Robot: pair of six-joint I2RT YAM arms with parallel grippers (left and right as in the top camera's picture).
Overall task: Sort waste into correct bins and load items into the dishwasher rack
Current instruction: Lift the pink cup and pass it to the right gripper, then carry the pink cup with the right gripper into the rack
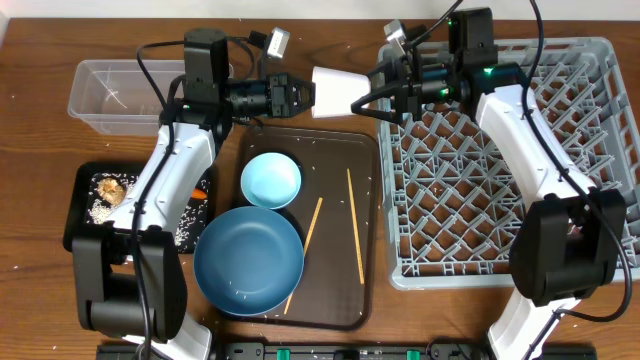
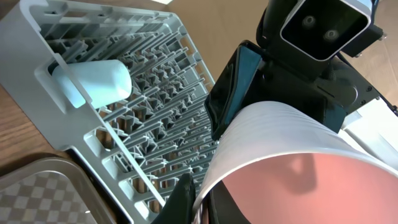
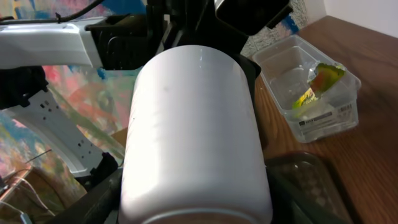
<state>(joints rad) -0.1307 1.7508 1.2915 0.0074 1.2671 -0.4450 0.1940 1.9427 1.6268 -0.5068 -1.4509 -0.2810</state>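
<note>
The pink cup (image 1: 338, 90), white outside and pink inside, hangs sideways in the air between both arms, left of the dishwasher rack (image 1: 600, 60). My left gripper (image 1: 305, 95) is shut on its rim (image 2: 273, 149). My right gripper (image 1: 368, 98) has a finger on each side of its base (image 3: 193, 124). A light-blue cup (image 2: 93, 84) lies in the rack (image 2: 155, 37). The dark-blue plate (image 1: 248, 258), light-blue bowl (image 1: 270, 180) and two chopsticks (image 1: 355, 225) lie on the brown tray (image 1: 340, 150).
The clear tub (image 1: 115, 95) at the back left holds the yellow-green wrapper (image 3: 320, 81). The black tray (image 1: 80, 215) at the left holds rice and a brown lump (image 1: 112, 190). An orange carrot (image 1: 200, 192) shows beside my left arm.
</note>
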